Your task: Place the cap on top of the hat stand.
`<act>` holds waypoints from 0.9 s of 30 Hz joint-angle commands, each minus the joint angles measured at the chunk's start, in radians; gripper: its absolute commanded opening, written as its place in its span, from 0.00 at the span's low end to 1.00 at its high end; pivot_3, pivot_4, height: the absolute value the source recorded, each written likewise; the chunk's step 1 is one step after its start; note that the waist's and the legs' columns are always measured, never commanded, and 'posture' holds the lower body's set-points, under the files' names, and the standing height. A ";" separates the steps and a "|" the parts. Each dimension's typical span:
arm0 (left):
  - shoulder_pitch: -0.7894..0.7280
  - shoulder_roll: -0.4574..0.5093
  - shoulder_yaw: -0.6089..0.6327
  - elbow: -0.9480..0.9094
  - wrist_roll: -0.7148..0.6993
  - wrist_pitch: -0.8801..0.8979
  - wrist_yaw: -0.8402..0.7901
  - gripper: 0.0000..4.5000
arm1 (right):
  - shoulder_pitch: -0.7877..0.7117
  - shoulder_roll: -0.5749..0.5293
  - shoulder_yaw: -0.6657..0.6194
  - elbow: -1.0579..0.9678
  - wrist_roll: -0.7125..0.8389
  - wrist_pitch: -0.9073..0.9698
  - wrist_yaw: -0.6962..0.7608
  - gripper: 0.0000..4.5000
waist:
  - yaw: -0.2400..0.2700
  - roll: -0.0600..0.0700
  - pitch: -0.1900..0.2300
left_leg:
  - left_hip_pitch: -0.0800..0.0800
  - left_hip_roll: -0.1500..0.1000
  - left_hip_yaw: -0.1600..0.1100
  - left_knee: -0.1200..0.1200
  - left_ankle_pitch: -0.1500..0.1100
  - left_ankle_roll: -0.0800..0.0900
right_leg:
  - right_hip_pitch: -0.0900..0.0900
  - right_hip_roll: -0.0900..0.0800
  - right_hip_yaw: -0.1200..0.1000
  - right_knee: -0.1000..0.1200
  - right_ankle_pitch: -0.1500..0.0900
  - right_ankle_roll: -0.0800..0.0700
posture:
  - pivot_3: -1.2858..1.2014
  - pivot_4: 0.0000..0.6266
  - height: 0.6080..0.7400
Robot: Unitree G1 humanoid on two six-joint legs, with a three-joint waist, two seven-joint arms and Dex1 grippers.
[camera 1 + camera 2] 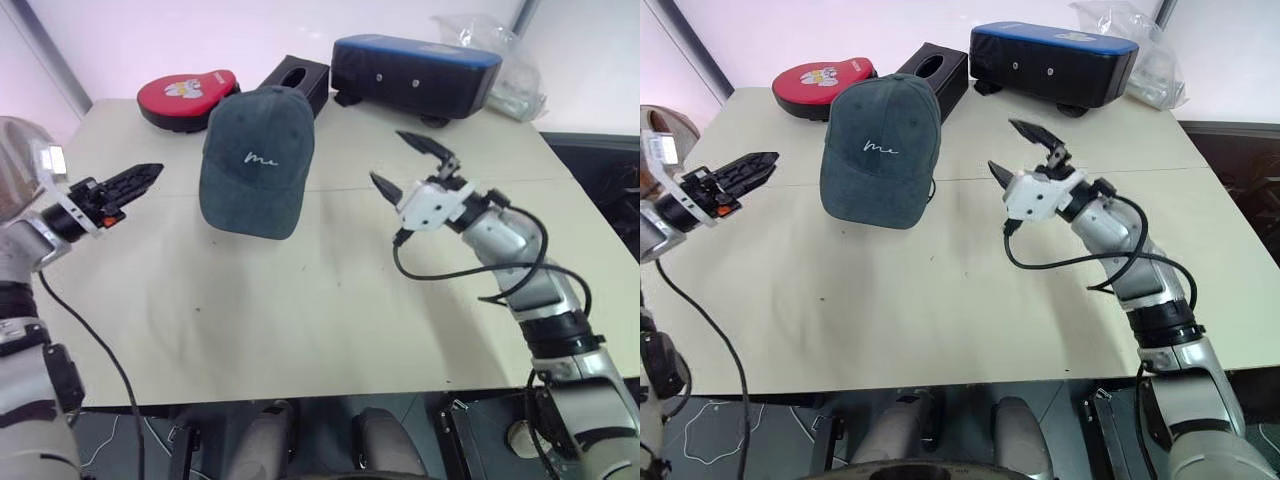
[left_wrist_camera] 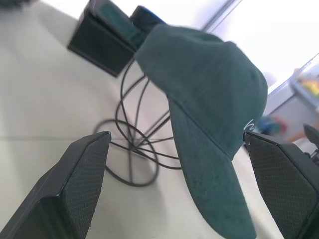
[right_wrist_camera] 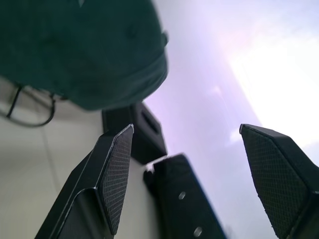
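Both jaws: spread, empty.
Cap (image 1: 256, 160): sits on stand (image 2: 134, 149), brim towards you, between both grippers; you're done.

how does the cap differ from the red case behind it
The cap is dark teal-grey soft fabric with small white script on its front; the red case is red with a black edge and a pale picture on top. The cap sits raised on the wire hat stand, its brim hanging toward the robot; the case lies flat on the table. The cap looks taller and domed, the case low. Both gripper-free.
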 commanded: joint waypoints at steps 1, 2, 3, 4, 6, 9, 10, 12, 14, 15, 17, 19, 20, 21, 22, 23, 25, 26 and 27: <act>-0.031 -0.030 -0.023 -0.014 0.001 0.054 0.000 1.00 | -0.031 -0.006 -0.037 -0.054 0.022 0.012 0.012 0.77 | 0.000 0.000 0.000 | 0.000 0.000 0.000 0.000 0.000 0.000 | 0.000 0.000 0.000 0.000 0.000 0.000 | 0.52 0.24 1.00; -0.029 -0.041 -0.029 -0.024 -0.001 0.069 0.000 1.00 | -0.031 -0.005 -0.038 -0.059 0.020 0.016 0.013 0.77 | 0.000 0.000 0.000 | -0.001 0.000 0.000 0.000 0.000 0.000 | 0.000 0.000 0.000 0.000 0.000 0.000 | 0.52 0.24 1.00; -0.028 -0.046 -0.031 -0.031 -0.002 0.078 -0.001 1.00 | -0.030 -0.004 -0.039 -0.063 0.020 0.018 0.015 0.77 | -0.002 0.000 0.000 | -0.001 0.000 0.000 0.001 0.000 0.000 | 0.000 0.000 0.000 0.000 0.000 0.000 | 0.52 0.24 1.00; -0.024 -0.052 -0.033 -0.040 -0.004 0.088 0.000 1.00 | -0.028 -0.003 -0.041 -0.068 0.019 0.021 0.017 0.77 | -0.002 -0.001 0.000 | -0.001 0.000 0.000 0.001 0.000 0.000 | 0.000 0.000 0.000 0.000 0.000 0.000 | 0.52 0.24 1.00; -0.020 -0.057 -0.027 -0.047 -0.005 0.100 0.001 1.00 | -0.024 -0.002 -0.043 -0.074 0.016 0.026 0.016 0.77 | -0.005 -0.001 0.000 | -0.001 0.000 0.000 0.001 0.001 -0.001 | -0.001 0.000 0.000 0.000 0.000 0.000 | 0.52 0.24 1.00; -0.018 -0.058 -0.014 -0.054 -0.008 0.110 0.006 1.00 | -0.019 -0.001 -0.048 -0.082 0.011 0.034 0.013 0.77 | -0.005 -0.001 0.000 | -0.001 0.000 0.000 0.000 0.001 -0.001 | -0.002 0.000 0.001 0.001 0.000 0.000 | 0.52 0.24 1.00; -0.018 -0.059 -0.008 -0.055 -0.009 0.110 0.009 1.00 | -0.018 -0.001 -0.049 -0.082 0.010 0.036 0.012 0.77 | -0.004 -0.001 0.000 | -0.001 0.000 0.000 0.000 0.001 -0.001 | -0.002 0.000 0.001 0.001 0.000 0.000 | 0.52 0.24 1.00; -0.018 -0.059 0.004 -0.057 -0.014 0.112 0.018 1.00 | -0.017 0.000 -0.050 -0.081 0.007 0.036 0.010 0.77 | -0.003 -0.001 0.000 | -0.001 0.000 0.000 0.000 0.001 -0.001 | -0.002 0.000 0.001 0.001 0.000 0.000 | 0.52 0.24 1.00; -0.013 -0.057 0.014 -0.057 -0.017 0.113 0.023 1.00 | -0.018 0.001 -0.048 -0.076 0.004 0.035 0.007 0.77 | -0.003 -0.001 0.000 | -0.001 0.000 0.000 0.000 0.001 -0.001 | -0.002 0.000 0.001 0.001 0.000 0.000 | 0.52 0.24 1.00; -0.007 -0.057 0.019 -0.063 -0.020 0.116 0.026 1.00 | -0.018 0.001 -0.048 -0.076 0.003 0.035 0.006 0.77 | -0.002 -0.001 0.000 | -0.001 0.000 0.000 0.000 0.001 -0.001 | -0.001 0.000 0.001 0.001 0.000 0.000 | 0.52 0.24 1.00; 0.007 -0.059 0.033 -0.071 -0.027 0.122 0.036 0.94 | -0.022 0.003 -0.047 -0.072 0.000 0.035 0.004 0.78 | -0.002 -0.001 0.000 | -0.001 0.000 0.000 0.001 0.001 -0.001 | -0.001 0.000 0.001 0.001 0.000 0.000 | 0.52 0.24 1.00; 0.022 -0.064 0.045 -0.082 -0.031 0.124 0.043 0.80 | -0.023 0.003 -0.048 -0.071 0.000 0.035 0.004 0.78 | -0.002 -0.001 0.000 | -0.001 0.000 0.000 0.001 0.001 -0.001 | -0.001 0.000 0.001 0.001 0.000 0.000 | 0.52 0.24 1.00; 0.029 -0.066 0.049 -0.086 -0.031 0.124 0.044 0.70 | -0.024 0.003 -0.048 -0.071 0.000 0.035 0.005 0.78 | -0.002 -0.001 0.000 | -0.001 0.000 0.000 0.001 0.001 -0.001 | -0.001 0.000 0.001 0.001 0.000 0.000 | 0.52 0.24 1.00; 0.036 -0.069 0.053 -0.091 -0.033 0.124 0.046 0.58 | -0.026 0.003 -0.047 -0.069 0.000 0.035 0.005 0.78 | -0.002 -0.001 0.000 | -0.001 0.000 0.000 0.001 0.001 -0.001 | -0.001 0.000 0.001 0.001 0.000 0.000 | 0.52 0.24 1.00; 0.043 -0.073 0.054 -0.098 -0.034 0.123 0.048 0.46 | -0.028 0.003 -0.046 -0.067 0.000 0.034 0.006 0.78 | -0.002 -0.001 0.000 | -0.001 0.000 0.000 0.001 0.001 -0.001 | -0.001 0.000 0.001 0.001 0.000 0.000 | 0.52 0.24 1.00; 0.049 -0.077 0.056 -0.102 -0.036 0.122 0.050 0.35 | -0.030 0.003 -0.046 -0.065 0.000 0.033 0.008 0.78 | -0.002 -0.001 0.000 | -0.001 0.000 0.000 0.001 0.001 -0.001 | -0.001 0.000 0.001 0.001 0.000 0.000 | 0.52 0.24 1.00; 0.058 -0.085 0.058 -0.107 -0.035 0.116 0.054 0.11 | -0.035 0.002 -0.045 -0.060 0.000 0.032 0.011 0.78 | 0.000 -0.001 0.000 | -0.001 0.000 0.000 0.001 0.001 -0.001 | -0.001 0.000 0.001 0.001 0.000 0.000 | 0.52 0.24 1.00; 0.061 -0.088 0.059 -0.108 -0.034 0.113 0.056 0.01 | -0.037 0.001 -0.045 -0.058 0.001 0.031 0.012 0.78 | 0.000 -0.001 0.000 | -0.001 0.000 0.000 0.001 0.001 -0.001 | -0.001 0.000 0.000 0.001 0.000 0.000 | 0.52 0.24 1.00; 0.063 -0.091 0.061 -0.108 -0.032 0.110 0.059 0.01 | -0.038 0.000 -0.045 -0.057 0.002 0.030 0.013 0.78 | 0.000 -0.001 0.000 | -0.001 0.000 0.000 0.001 0.001 -0.001 | -0.001 0.000 0.000 0.001 0.000 0.000 | 0.52 0.24 1.00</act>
